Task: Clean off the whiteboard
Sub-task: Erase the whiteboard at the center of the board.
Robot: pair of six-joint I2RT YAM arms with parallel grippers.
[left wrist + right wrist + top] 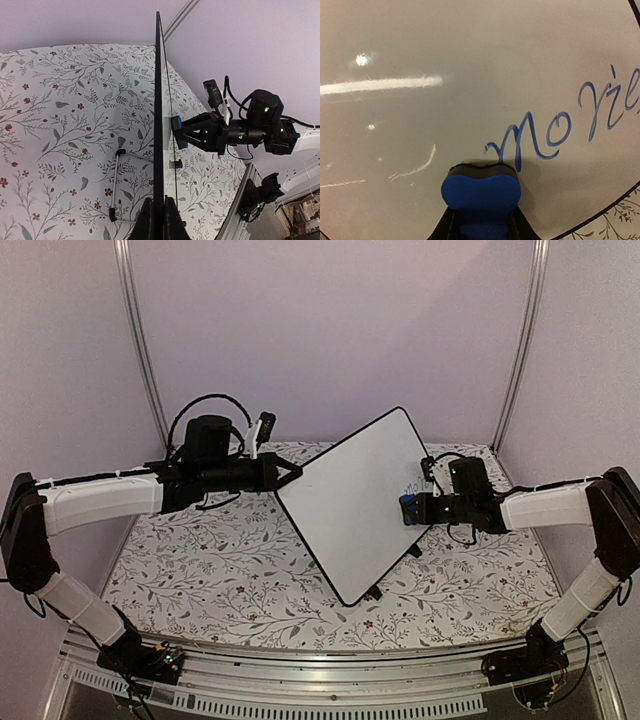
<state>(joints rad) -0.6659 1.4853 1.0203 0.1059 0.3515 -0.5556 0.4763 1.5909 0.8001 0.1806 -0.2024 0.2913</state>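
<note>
Left arm reaching out level over the floral table (200,570), left gripper (292,476) clamping the edge of the whiteboard (350,510), the board standing tilted between both pincers, right arm stretching inward, right gripper (412,508) clenching a blue eraser (481,189), pressing it against the board face, blue writing (560,131) lying just beyond its fingertips.

whiteboard (355,505) upright mid-table (edge-on wall), blocking crossing; tabletop (200,570) free to its left
</note>
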